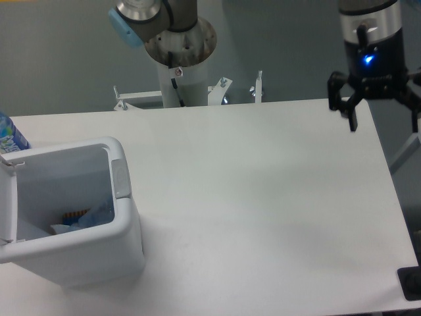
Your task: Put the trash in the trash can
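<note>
The trash can (72,217) stands with its lid open at the table's (263,197) left front; a labelled bottle (10,135) sits just behind it, and the arm's base column (181,66) rises behind the far edge

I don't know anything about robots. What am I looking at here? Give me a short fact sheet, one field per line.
Setting: a white table in front of a grey wall
Robot hand: hand open, holding nothing, above the table's far right corner
Bin: white trash can at the near left, lid open
Inside the bin: trash lying at the bottom, bluish and white pieces, hard to make out exactly
Other item: a bottle with a blue label peeking in behind the bin at the left edge
Rest of the tabletop: nothing else seen on it
</note>
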Controlling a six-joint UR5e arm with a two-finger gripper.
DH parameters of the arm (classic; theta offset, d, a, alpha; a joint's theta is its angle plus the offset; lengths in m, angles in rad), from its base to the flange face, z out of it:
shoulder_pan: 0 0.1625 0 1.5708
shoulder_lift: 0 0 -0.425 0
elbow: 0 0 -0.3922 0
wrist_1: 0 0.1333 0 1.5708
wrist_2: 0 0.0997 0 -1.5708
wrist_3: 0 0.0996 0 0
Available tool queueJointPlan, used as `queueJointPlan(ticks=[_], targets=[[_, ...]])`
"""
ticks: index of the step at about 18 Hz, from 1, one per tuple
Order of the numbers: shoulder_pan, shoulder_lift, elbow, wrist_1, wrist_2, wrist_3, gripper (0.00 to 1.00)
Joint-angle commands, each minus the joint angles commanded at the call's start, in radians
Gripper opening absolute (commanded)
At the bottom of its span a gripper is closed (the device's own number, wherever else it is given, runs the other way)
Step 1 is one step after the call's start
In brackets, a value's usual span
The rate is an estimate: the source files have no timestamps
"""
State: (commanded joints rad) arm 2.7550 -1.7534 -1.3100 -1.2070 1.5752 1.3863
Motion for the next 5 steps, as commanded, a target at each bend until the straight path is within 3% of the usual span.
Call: queueJointPlan(ticks=[5], targets=[[-0.002,0.011,-0.006,-0.006,0.019,0.014,1.00]])
